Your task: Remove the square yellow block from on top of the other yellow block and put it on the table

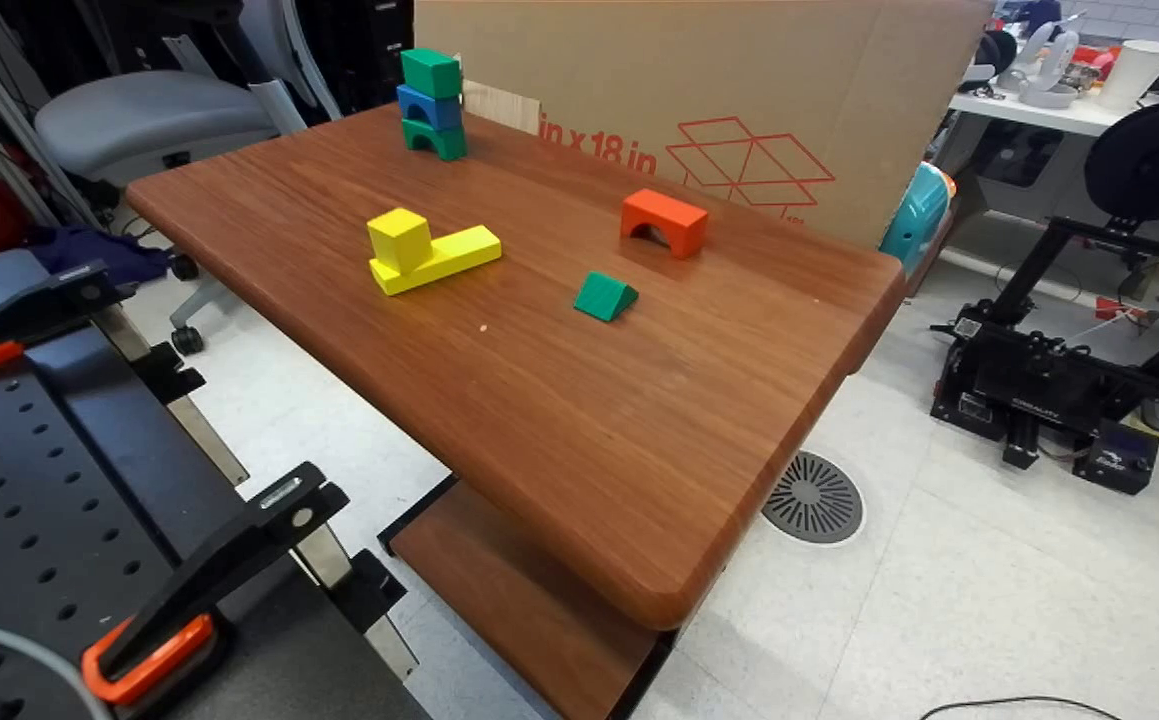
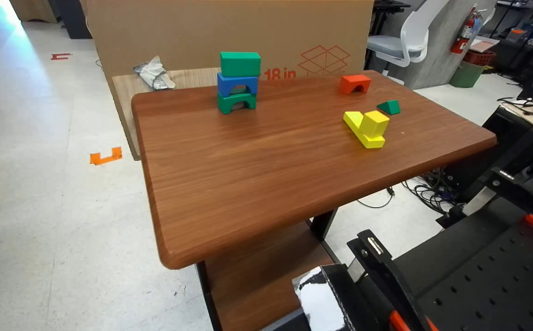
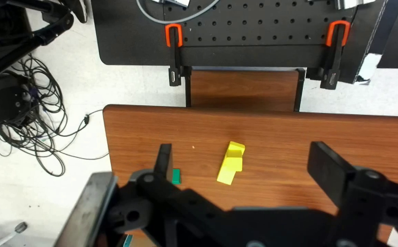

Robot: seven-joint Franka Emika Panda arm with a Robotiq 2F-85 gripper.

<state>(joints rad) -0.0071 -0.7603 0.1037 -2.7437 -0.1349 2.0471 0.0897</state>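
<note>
Afaict nothing's done yet, small bright yellow cube (image 1: 400, 240) sits atop long flat yellow bar (image 1: 464, 252) near one end, black two-finger tool (image 3: 242, 159) is spread wide w/ nothing in it, so grab, lift n set-down on reddish-brown wooden surface (image 1: 579, 400) are all left.

My Robotiq gripper (image 3: 242, 161): spread wide.
My black fingers (image 3: 329, 171): well apart, facing each other across my grasp centre.
My gripper body (image 3: 274, 226): behind my fingers, between them.
</note>
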